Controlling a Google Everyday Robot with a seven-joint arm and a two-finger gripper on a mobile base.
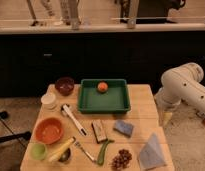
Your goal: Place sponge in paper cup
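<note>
The sponge (pixel 124 128), a small blue-grey block, lies on the wooden table (pixel 144 101) right of centre, in front of the green tray. The paper cup (pixel 48 100), short and whitish, stands upright near the table's left edge, in front of the maroon bowl. My gripper (pixel 167 118) hangs at the end of the white arm, off the table's right edge. It is to the right of the sponge and a little higher in the camera view, apart from it. It holds nothing that I can see.
A green tray (pixel 103 108) with an orange ball (pixel 102 86) sits at the back. A maroon bowl (pixel 64 85), orange bowl (pixel 48 130), light green cup (pixel 38 150), banana (pixel 61 149), white tool (pixel 73 119), brown block (pixel 99 131), green vegetable (pixel 104 151), grapes (pixel 122 159) and folded cloth (pixel 152 151) lie around.
</note>
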